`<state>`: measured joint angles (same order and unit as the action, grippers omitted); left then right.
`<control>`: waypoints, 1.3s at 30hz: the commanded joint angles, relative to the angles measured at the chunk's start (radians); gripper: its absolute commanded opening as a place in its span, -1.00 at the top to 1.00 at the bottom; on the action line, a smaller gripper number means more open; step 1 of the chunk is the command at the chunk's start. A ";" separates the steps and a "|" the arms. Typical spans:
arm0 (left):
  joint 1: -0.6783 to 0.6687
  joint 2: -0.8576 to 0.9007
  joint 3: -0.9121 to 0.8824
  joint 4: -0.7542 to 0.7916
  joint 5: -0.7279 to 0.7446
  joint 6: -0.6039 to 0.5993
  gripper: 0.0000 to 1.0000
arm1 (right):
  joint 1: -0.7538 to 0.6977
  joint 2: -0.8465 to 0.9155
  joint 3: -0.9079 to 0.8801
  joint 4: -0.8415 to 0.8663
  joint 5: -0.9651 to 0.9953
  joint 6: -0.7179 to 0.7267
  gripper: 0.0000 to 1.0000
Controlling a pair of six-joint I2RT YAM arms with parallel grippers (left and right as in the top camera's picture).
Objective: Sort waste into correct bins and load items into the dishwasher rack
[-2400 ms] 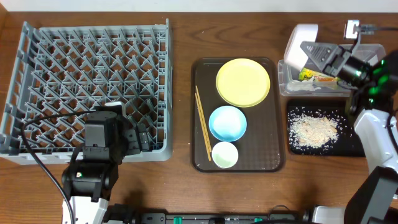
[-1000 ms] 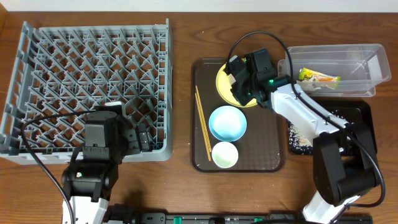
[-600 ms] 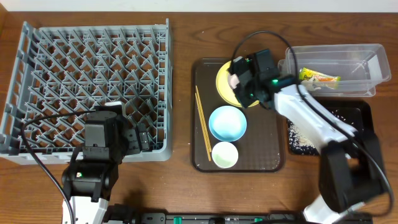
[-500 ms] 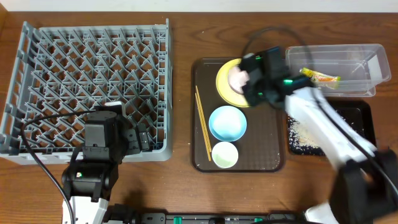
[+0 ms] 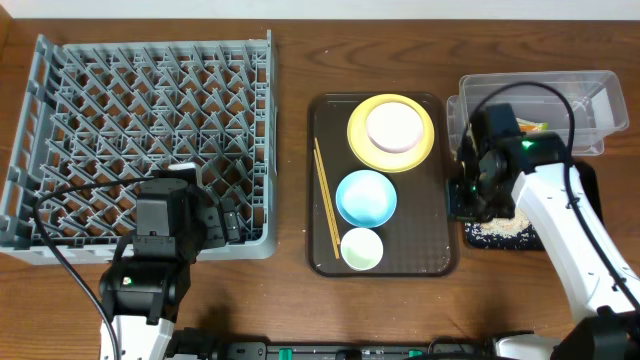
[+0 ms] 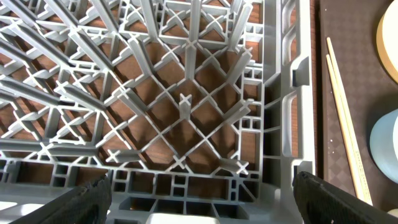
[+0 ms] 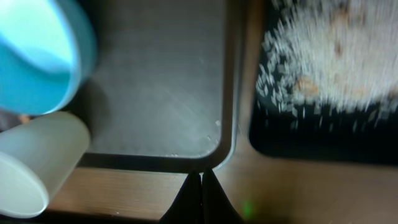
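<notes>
The grey dishwasher rack (image 5: 150, 130) stands at the left. A brown tray (image 5: 440, 250) holds a yellow plate (image 5: 362, 140) with a white round dish (image 5: 395, 127) on it, a blue bowl (image 5: 366, 197), a white cup (image 5: 361, 249) and chopsticks (image 5: 326, 205). My right gripper (image 5: 466, 200) is shut and empty, above the gap between the tray and the black tray of rice (image 5: 520, 228). In the right wrist view its tips (image 7: 202, 177) are near the tray's corner (image 7: 221, 146). My left gripper (image 6: 202, 190) is open and empty over the rack's front right corner (image 6: 283, 143).
A clear bin (image 5: 590, 85) at the back right holds a food wrapper (image 5: 532, 127), partly hidden by my right arm. Rice (image 7: 323, 68) lies scattered in the black tray. The blue bowl (image 7: 37, 56) and white cup (image 7: 37, 162) sit left of the right gripper.
My right gripper carried the white round dish from the clear bin, left it on the yellow plate, then moved right and forward to the black tray. The left arm has not moved.
</notes>
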<state>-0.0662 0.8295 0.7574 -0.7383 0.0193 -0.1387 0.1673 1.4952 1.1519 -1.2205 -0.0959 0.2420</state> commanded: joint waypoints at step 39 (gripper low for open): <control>0.006 -0.001 0.019 -0.001 -0.005 -0.013 -0.89 | -0.223 0.008 -0.290 0.145 0.322 0.529 0.97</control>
<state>-0.0662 0.8295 0.7574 -0.7380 0.0193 -0.1387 -0.0483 1.4986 0.8673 -1.0828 0.1825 0.7509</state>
